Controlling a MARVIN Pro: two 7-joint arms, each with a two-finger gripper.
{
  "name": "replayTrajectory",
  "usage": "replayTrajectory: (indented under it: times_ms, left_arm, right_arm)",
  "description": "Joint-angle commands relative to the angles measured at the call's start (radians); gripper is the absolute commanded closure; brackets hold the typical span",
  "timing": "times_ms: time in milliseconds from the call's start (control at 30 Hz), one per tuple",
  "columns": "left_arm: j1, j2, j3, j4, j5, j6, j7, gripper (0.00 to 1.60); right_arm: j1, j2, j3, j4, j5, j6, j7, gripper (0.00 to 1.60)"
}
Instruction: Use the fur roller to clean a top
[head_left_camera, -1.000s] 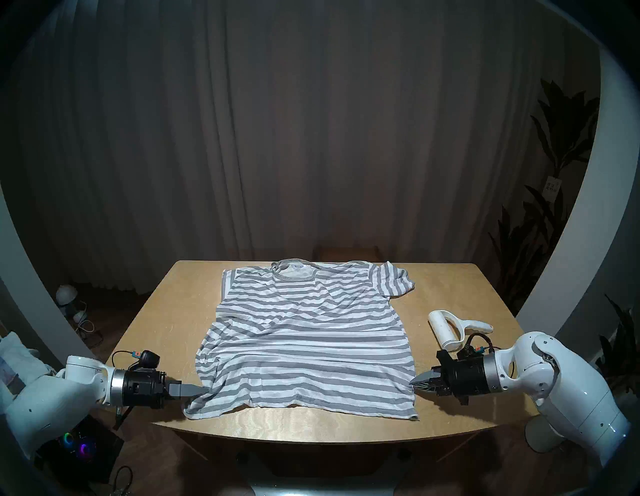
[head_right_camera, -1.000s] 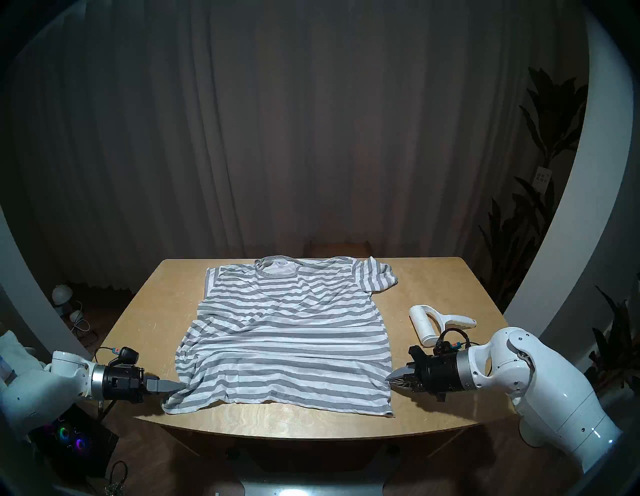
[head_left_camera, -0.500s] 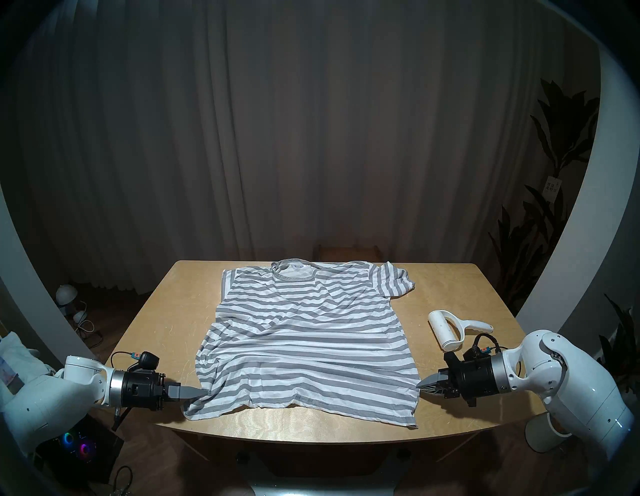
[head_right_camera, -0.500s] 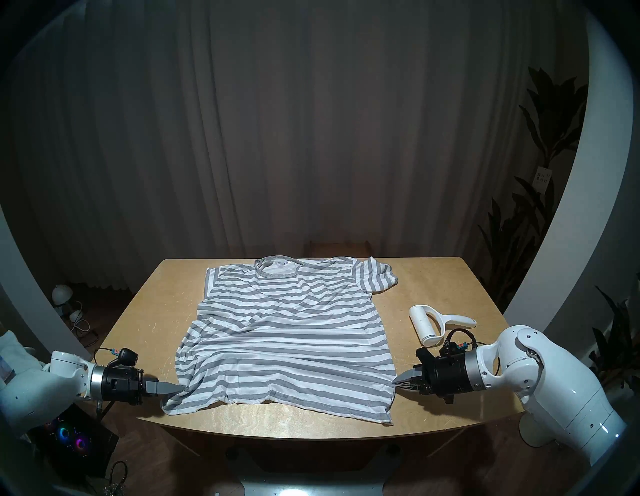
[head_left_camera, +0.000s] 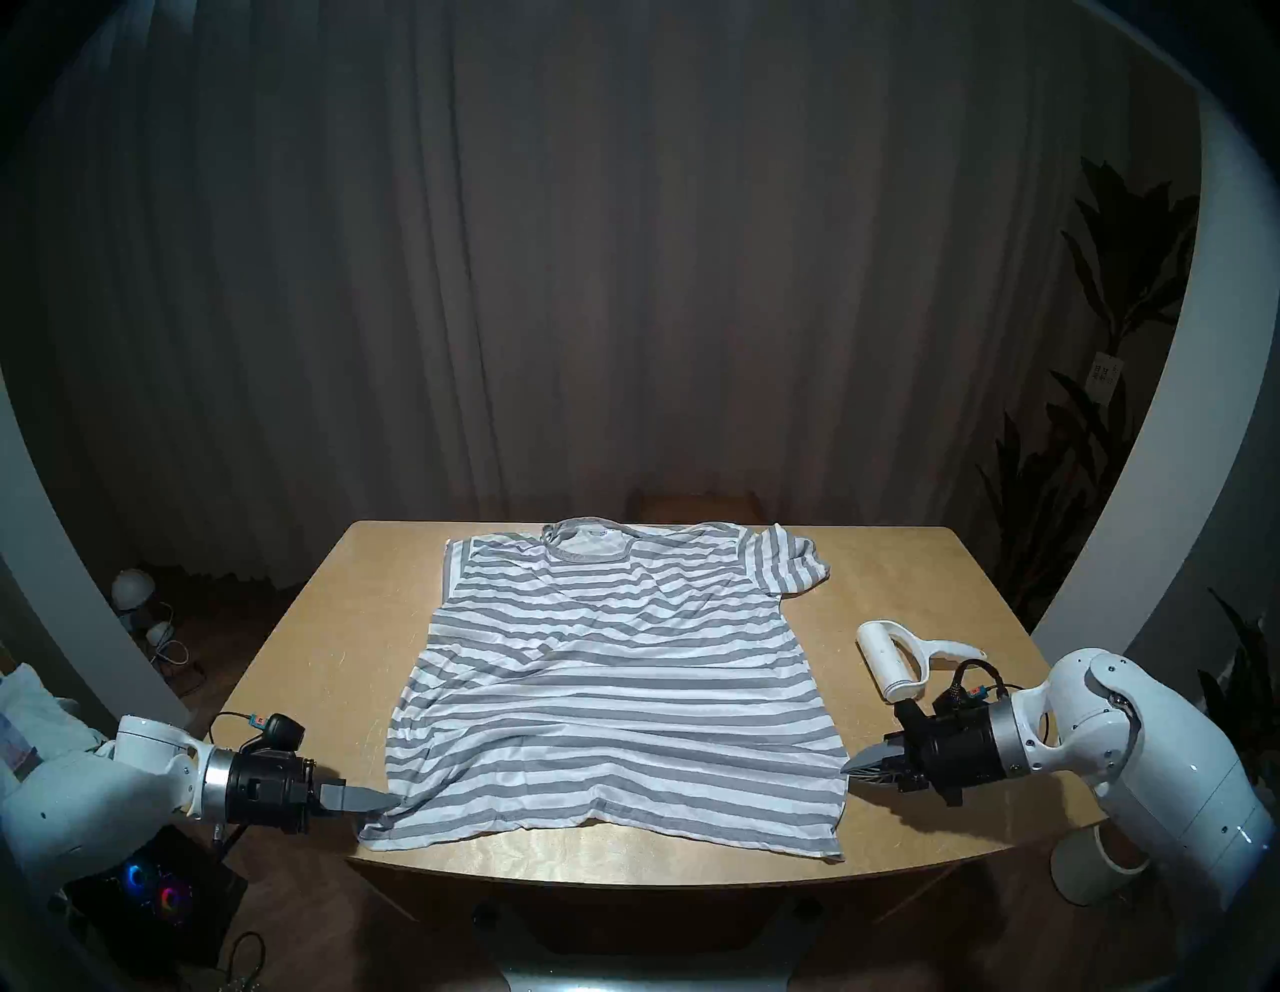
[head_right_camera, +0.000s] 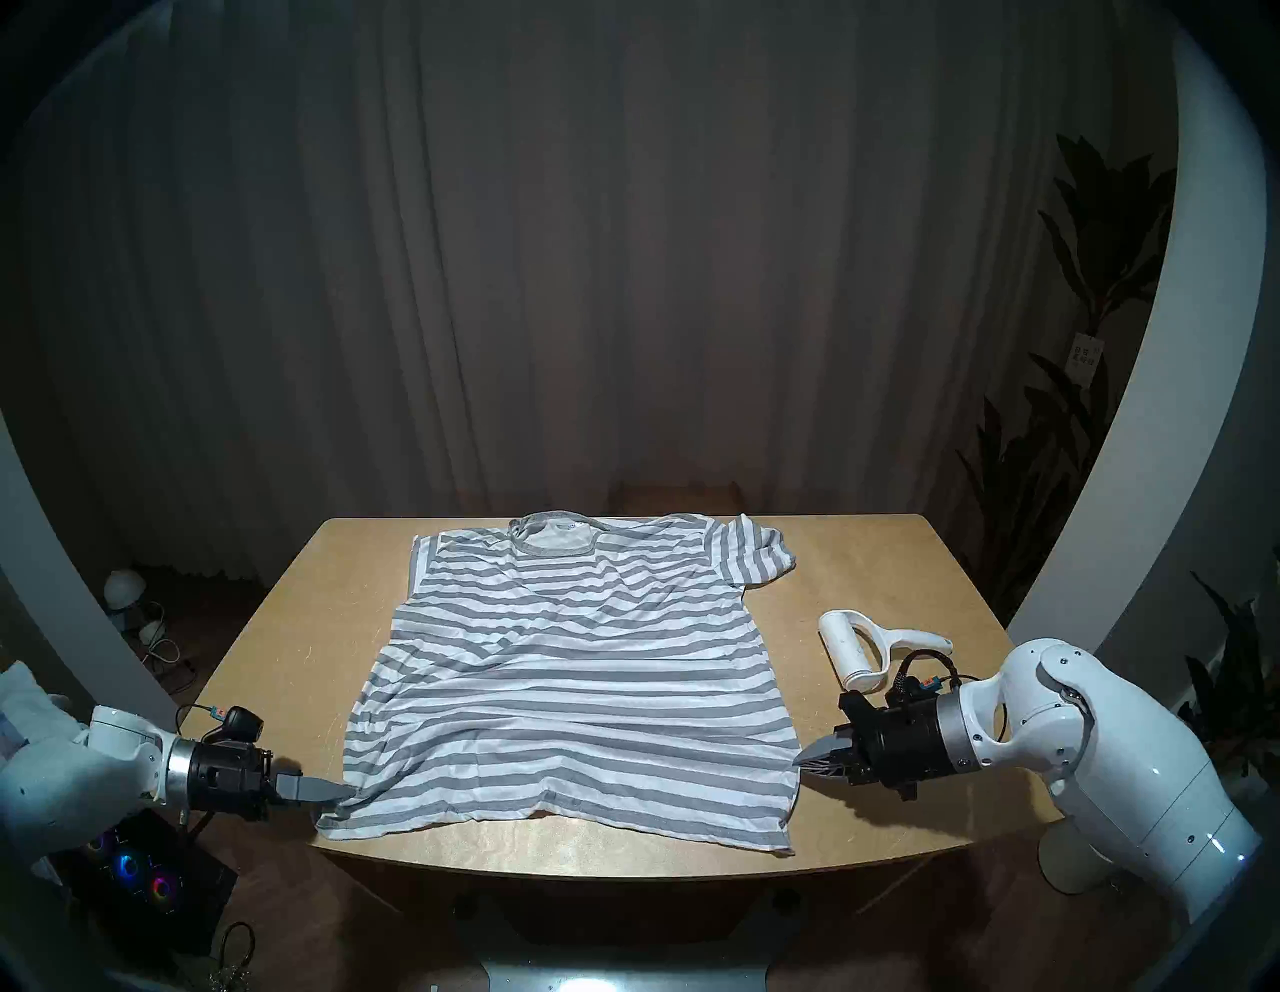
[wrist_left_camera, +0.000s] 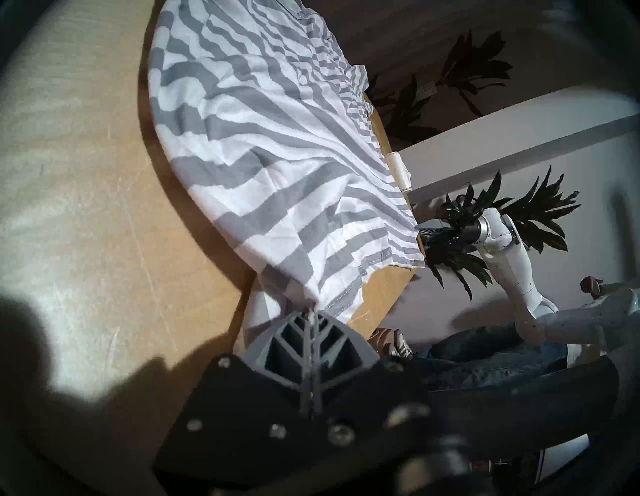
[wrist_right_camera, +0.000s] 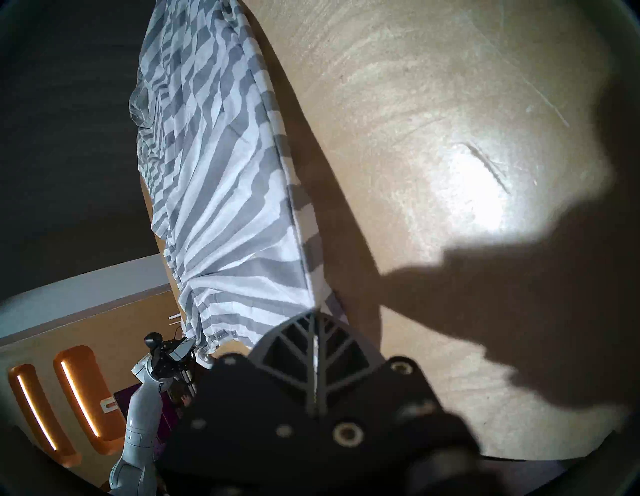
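The left hand (head_left_camera: 388, 802) is closed on the near left side edge of the top (head_left_camera: 616, 686), its grey ribbed fingers (wrist_left_camera: 304, 339) pressed flat together with a pinch of cloth between the tips. From the wrist view the fabric bunches right at the tips, so how deep the cloth sits between them is hidden. The right hand (head_left_camera: 850, 767) is likewise clamped on the near right side edge, its lattice fingers (wrist_right_camera: 313, 341) meeting on a thin white seam; its own dark shadow falls over the desk (wrist_right_camera: 433, 104) beside it and swallows detail there.

Between the two hands the top is pulled out wide and lies flat on the desk (head_left_camera: 332, 623), soft knit in horizontal grey and white stripes, with shallow creases fanning from each grip. The near hem, trimmed grey, sags in a loose wave close to the desk's near edge. At the far side sit the grey ribbed collar and a small label too tiny to read; the far right sleeve is spread out to the side, and the left sleeve shows only as a grey band.

The fur roller (head_left_camera: 900, 658) lies on the desk to the right of the top, apart from it, just beyond the right wrist: smooth white plastic, a short cylinder in a curved frame, handle pointing right. A black wrist cable overlaps its near end.

The desk is pale scratched wood.
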Motion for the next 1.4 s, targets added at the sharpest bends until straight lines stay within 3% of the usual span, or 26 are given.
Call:
replayTrajectory:
  times_ms: [0, 667, 1367]
  left_arm:
    - [0.097, 0.022, 0.052, 0.033, 0.017, 0.011, -0.013, 1.60]
    - [0.113, 0.032, 0.069, 0.026, -0.001, -0.012, -0.020, 1.60]
    - [0.141, 0.054, 0.104, 0.002, -0.029, -0.020, -0.034, 1.60]
  right_arm:
    - [0.004, 0.025, 0.008, -0.003, 0.017, 0.015, -0.008, 1.60]
    - [-0.046, 0.067, 0.018, -0.016, 0.077, 0.021, -0.041, 1.60]
    - [-0.025, 0.088, 0.018, 0.013, 0.086, 0.021, -0.069, 1.60]
